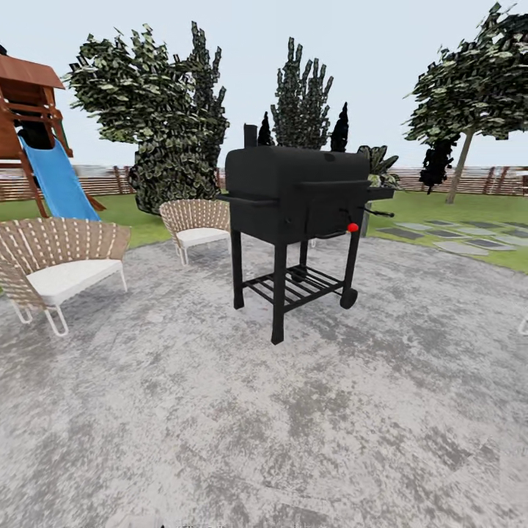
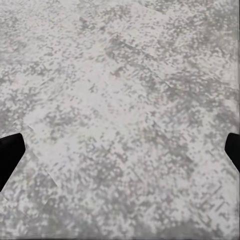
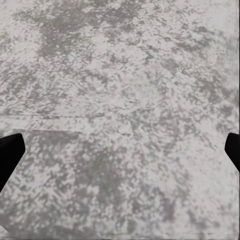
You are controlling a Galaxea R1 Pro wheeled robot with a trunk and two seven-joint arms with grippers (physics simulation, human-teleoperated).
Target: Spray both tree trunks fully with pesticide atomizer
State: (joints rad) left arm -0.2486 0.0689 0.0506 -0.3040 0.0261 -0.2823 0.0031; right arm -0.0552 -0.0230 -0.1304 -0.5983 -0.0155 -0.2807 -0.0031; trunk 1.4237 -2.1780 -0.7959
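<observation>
Boxy black grill (image 1: 297, 192) on mottled grey paving (image 1: 293, 411).

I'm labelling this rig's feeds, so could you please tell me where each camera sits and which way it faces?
Head: on the robot's head, facing forward and down at a black grill, chairs and grey paving.
Left wrist: by the left gripper, facing the paving; dark fingertips wide apart.
Right wrist: by the right gripper, likewise.
Shared: all three see the paving.

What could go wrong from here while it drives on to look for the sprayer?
The black grill stands straight ahead on the grey paving; driving forward could clip its legs. The wicker chairs narrow the way on the left. Both grippers, left and right, hang open and empty over paving, so no spraying can begin yet.
</observation>
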